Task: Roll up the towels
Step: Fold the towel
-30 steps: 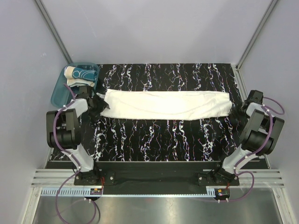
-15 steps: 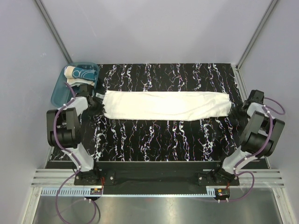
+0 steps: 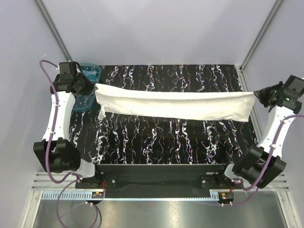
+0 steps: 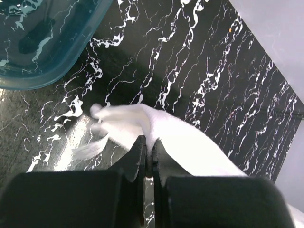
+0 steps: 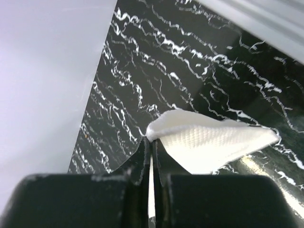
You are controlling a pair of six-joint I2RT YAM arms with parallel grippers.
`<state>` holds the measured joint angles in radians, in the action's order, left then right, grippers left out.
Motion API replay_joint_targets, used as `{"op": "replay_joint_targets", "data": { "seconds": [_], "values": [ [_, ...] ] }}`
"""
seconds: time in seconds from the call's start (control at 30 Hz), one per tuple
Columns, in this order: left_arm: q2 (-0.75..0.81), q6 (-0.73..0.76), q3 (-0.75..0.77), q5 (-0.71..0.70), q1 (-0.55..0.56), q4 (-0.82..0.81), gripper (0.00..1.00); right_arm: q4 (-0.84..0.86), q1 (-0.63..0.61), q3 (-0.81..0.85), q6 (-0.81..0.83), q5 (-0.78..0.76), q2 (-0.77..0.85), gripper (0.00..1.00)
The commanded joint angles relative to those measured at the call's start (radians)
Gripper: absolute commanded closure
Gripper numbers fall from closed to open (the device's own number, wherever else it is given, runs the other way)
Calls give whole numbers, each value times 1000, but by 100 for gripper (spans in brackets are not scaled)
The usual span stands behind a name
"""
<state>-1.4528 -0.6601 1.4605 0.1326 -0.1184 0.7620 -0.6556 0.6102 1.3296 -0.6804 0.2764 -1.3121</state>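
Left gripper (image 4: 148,144): jaws pinched tight, and we see them clamped on the left end of the towel (image 3: 173,105), with white cloth bunching out past the fingertips.
Right gripper (image 5: 151,141): squeezed together as well, biting one corner of the towel's right end. The rest of that end fans off to the right in its wrist view.
Towel: strung out long between the two grippers. We read it as a white band running from the left edge of the table (image 3: 156,137) to its right edge, over the far half.
Towel shape: it dips a little toward the right end, and one loose corner dangles below the left end. We can't tell whether the middle touches the table.
Left arm (image 3: 53,116): stretched up along the left edge, with its gripper near the far left corner.
Right arm (image 3: 276,128): stretched up along the right edge, with its gripper out past that edge.
Tub (image 4: 42,47): teal and see-through, in the table's far left corner. It is partly hidden behind the left arm from above and sits near the left gripper but apart from its fingers.
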Motion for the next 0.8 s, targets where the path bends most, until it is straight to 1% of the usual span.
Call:
{"op": "replay_joint_targets", "data": {
  "seconds": [0.0,0.1,0.2,0.3,0.37,0.47,0.57,0.6,0.67,0.7,0.77],
  "values": [
    [-30,37,37,16,-26,46,100,-26,13,45,-11,62,-51,100],
    [-87,28,61,62,-26,34,100,-18,11,81,-18,104,-111,100],
    [-135,27,121,104,-24,23,100,-16,-3,130,-10,122,-174,100],
    [-213,42,239,160,-23,25,100,8,-9,190,-16,184,-239,100],
    [-218,54,311,147,-17,33,100,60,-9,203,-22,214,-234,100],
    [-195,73,319,110,-20,45,100,82,-10,183,-28,179,-204,100],
    [-147,79,230,127,-27,30,100,73,-7,93,-33,139,-182,100],
    [-98,77,116,134,-33,14,100,77,-7,9,-34,123,-171,100],
    [-31,73,-18,128,-40,-76,100,123,-1,-99,-41,78,-121,100],
    [26,74,-152,127,-46,-101,100,148,3,-207,-42,67,-84,100],
    [58,80,-257,122,-49,-130,100,211,11,-303,-36,34,-56,100]
  ]
}}
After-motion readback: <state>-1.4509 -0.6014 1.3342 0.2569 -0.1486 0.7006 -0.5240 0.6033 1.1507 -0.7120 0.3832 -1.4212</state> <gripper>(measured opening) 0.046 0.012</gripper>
